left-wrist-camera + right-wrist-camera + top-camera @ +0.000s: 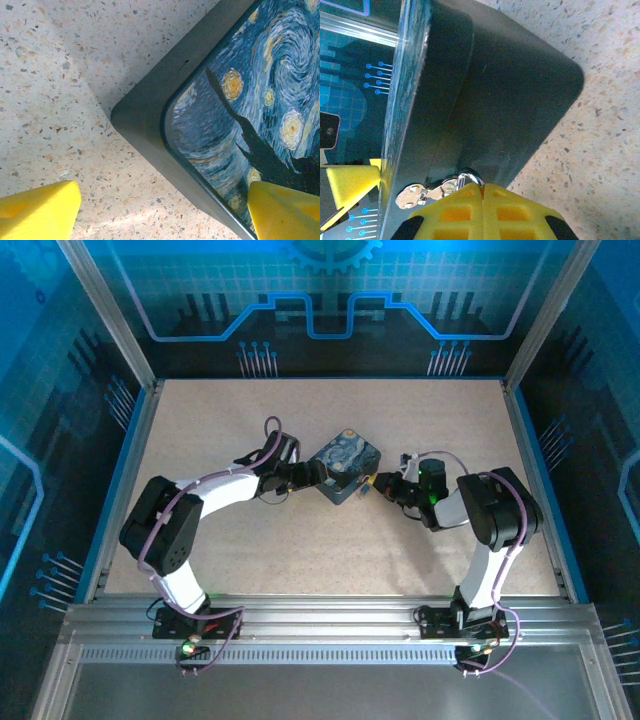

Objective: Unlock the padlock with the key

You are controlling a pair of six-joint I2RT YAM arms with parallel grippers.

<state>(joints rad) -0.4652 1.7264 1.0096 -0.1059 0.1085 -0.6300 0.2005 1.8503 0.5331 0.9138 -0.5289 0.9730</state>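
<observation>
The blue starry-night tin (345,465) stands mid-table between my two grippers. My left gripper (316,472) is open and straddles the tin's left corner (145,130): one yellow finger (40,210) is over the table, the other (285,210) over the painted lid. My right gripper (482,186) is shut against the tin's dark side wall (510,90). The padlock's thin silvery shackle loop (469,176) pokes out just past the closed fingertips, beside the tin's metal hasp (412,196). The padlock's body is hidden behind the fingers. The key is hidden.
The speckled tabletop (300,540) is bounded by blue side rails and a metal frame (320,615) at the near edge. The left gripper's yellow finger (350,182) shows beyond the tin in the right wrist view.
</observation>
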